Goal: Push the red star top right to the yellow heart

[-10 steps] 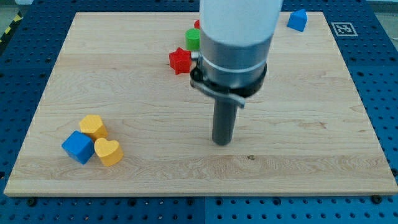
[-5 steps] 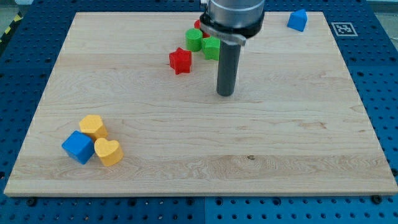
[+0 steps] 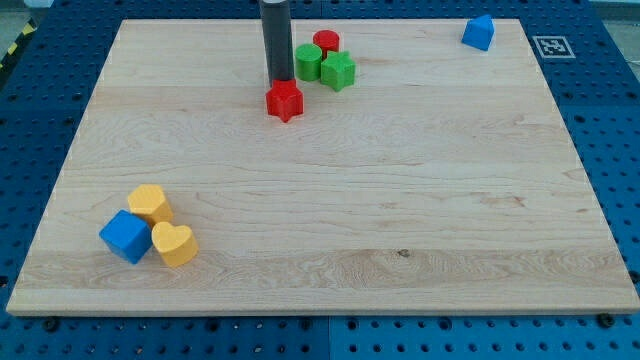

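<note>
My tip (image 3: 279, 81) — plain rod, no hand to open or close — touches the red star (image 3: 285, 100) at upper centre; the yellow heart (image 3: 176, 244) sits lower left — push barely begun.

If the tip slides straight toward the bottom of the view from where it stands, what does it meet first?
My tip would meet the red star first: it lies directly below in the view, seemingly almost touching already.

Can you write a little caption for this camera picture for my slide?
My tip sits just above the red star, far from the yellow heart at the view's bottom left.
</note>
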Robot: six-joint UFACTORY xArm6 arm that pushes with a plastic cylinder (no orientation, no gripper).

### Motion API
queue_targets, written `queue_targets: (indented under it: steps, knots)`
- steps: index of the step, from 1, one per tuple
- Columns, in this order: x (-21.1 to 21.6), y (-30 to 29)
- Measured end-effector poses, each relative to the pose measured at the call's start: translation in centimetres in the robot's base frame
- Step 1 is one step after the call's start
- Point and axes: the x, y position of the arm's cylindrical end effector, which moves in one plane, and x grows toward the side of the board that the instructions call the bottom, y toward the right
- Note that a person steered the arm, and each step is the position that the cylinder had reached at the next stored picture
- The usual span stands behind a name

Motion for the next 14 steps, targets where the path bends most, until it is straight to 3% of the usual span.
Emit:
queue_targets:
  steps: [2, 3, 4, 7, 14]
  knots:
    - [1.5, 0.0]
    - [1.7, 3.7]
    - [5.4, 3.6]
    - [7.5, 3.4]
    - [8.2, -0.6]
